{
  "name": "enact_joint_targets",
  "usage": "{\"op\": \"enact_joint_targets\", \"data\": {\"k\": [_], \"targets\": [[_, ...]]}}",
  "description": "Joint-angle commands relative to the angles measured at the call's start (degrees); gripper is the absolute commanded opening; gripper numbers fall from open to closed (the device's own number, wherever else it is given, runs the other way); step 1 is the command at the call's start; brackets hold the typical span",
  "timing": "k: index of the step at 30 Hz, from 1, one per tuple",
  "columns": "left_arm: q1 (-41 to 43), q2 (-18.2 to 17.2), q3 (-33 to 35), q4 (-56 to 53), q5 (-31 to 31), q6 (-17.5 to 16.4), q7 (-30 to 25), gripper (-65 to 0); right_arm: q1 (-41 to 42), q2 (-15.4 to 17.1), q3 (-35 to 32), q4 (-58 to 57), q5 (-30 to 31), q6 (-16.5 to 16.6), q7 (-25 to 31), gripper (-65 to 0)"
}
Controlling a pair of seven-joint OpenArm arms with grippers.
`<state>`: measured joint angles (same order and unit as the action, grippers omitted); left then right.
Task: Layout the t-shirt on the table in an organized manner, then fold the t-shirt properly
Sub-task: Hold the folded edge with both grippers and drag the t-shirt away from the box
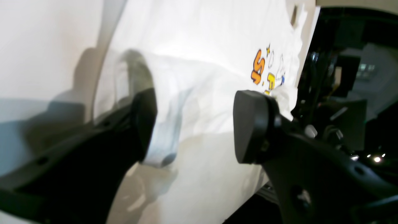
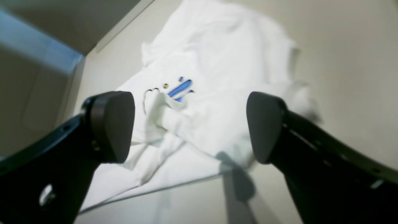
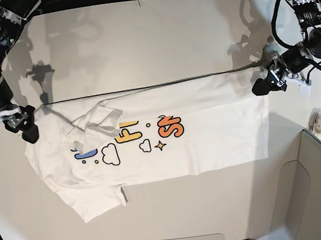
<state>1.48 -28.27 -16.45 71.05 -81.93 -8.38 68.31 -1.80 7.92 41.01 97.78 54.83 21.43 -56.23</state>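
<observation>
Left wrist view: the left hand (image 1: pixel 194 124) stands part open, its two black pads well apart with nothing between them. Below it lies the t-shirt (image 1: pixel 205 56), white cloth with orange and yellow letters toward the right. The left-hand pad sits just by a bunched bit of cloth — whether it touches, I cannot tell. The white counter (image 1: pixel 37 46) shows to the left of the shirt.

Right wrist view: the right hand (image 2: pixel 189 127) is spread wide, empty, hovering over rumpled fabric. The t-shirt (image 2: pixel 224 56) has a raised fold between the pads, with a blue mark of the print just above it. The counter (image 2: pixel 348 62) is bare around the cloth.

Base view: the t-shirt (image 3: pixel 208 132) lies stretched sideways across the counter (image 3: pixel 157 39), print up, a sleeve folded over near the view's left. The left hand (image 3: pixel 264 87) is at the shirt's right edge — the right hand (image 3: pixel 28 128) at its left edge.
</observation>
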Motion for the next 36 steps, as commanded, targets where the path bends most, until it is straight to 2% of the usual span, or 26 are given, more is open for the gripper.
{"op": "enact_joint_targets", "data": {"k": [1, 4, 12, 23, 24, 25, 28, 30, 31, 36], "targets": [[-0.29, -1.22, -0.21, 0.82, -1.45, -0.19, -0.23, -30.7, -0.88, 0.21, 1.4, 0.38, 2.36, 0.5, 0.8, -9.9], [-0.2, -1.22, -0.21, 1.0, -1.45, -0.19, -0.23, -30.7, -2.64, 0.12, 4.13, -3.14, 3.15, 0.5, 0.8, -9.9], [1.56, -1.22, -0.12, 5.13, -1.45, -0.19, -0.23, -30.7, 2.73, 0.38, 6.41, -20.37, 4.82, 0.59, 0.8, -9.9], [2.35, -1.22, -0.21, 5.04, -1.45, -0.19, -0.23, -30.7, 9.76, 0.12, 5.71, -29.86, 4.73, 0.59, 0.71, -11.6], [2.35, -1.22, -0.39, 5.04, -1.45, -0.19, -0.23, -30.7, 9.76, 0.3, 5.01, -29.86, 4.73, 0.59, 0.71, -14.8], [2.35, -1.22, -0.65, 5.04, -1.45, -0.19, -0.23, -30.7, 9.76, 0.38, 3.95, -29.86, 4.73, 0.68, 0.71, -21.0], [2.35, -1.57, -1.62, 5.13, -1.72, -0.19, -0.23, -30.7, 9.58, 0.38, 2.9, -29.95, 4.73, 0.77, 1.06, -44.2], [2.96, -1.4, -5.49, 5.13, -1.81, -0.19, 0.65, -30.7, 9.32, 0.38, 2.72, -30.04, 4.56, 0.77, 0.89, -59.4], [3.67, -1.13, -8.04, 5.13, -1.81, -0.19, 1.88, -30.7, 9.23, 0.38, 2.63, -30.04, 4.2, 0.77, 0.8, -65.0], [4.46, 2.21, -14.37, 4.87, -1.37, -0.1, 5.58, -30.7, 9.23, 0.21, 1.67, -30.04, 2.45, 0.77, 0.71, -65.0]]}}
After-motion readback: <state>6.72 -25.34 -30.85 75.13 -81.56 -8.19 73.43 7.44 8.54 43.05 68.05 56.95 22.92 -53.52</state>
